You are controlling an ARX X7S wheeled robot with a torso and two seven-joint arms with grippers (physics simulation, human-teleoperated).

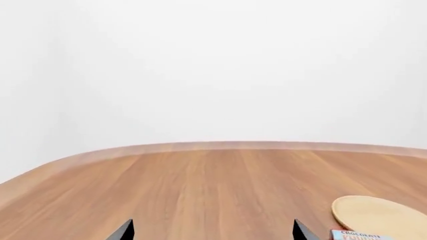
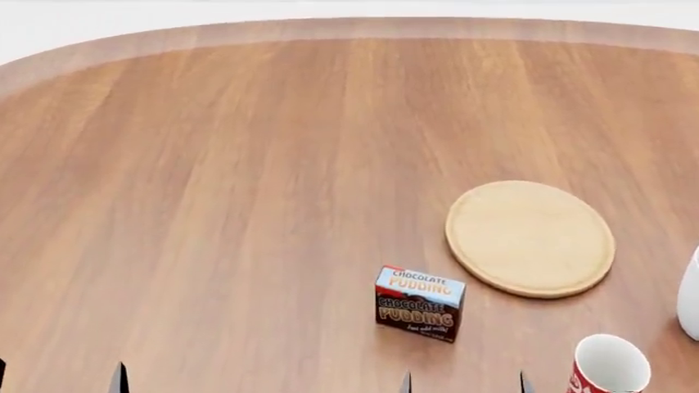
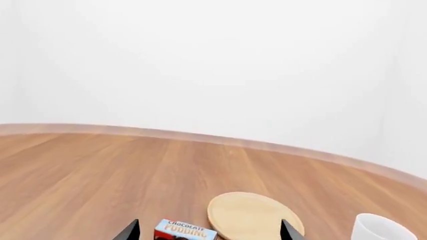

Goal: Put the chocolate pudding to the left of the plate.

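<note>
Your chocolate pudding stands upright in the lower middle of the head view, just below and left of the plate, near it but apart. Both grippers show only as dark fingertip points along the bottom edge: the right gripper sits right below the box, the left gripper in the lower left corner, well apart from everything. Each pair of tips stands spread with nothing between them, so both look open and empty. The main risk, as I judge it, is a bump: the box is low and wide, but one finger clipping it on your approach would knock it askew or shove it against the plate's rim. Watch also the red patterned mug at the lower right and the white mug at the right edge; a wide swing of your right arm could catch them.
</note>
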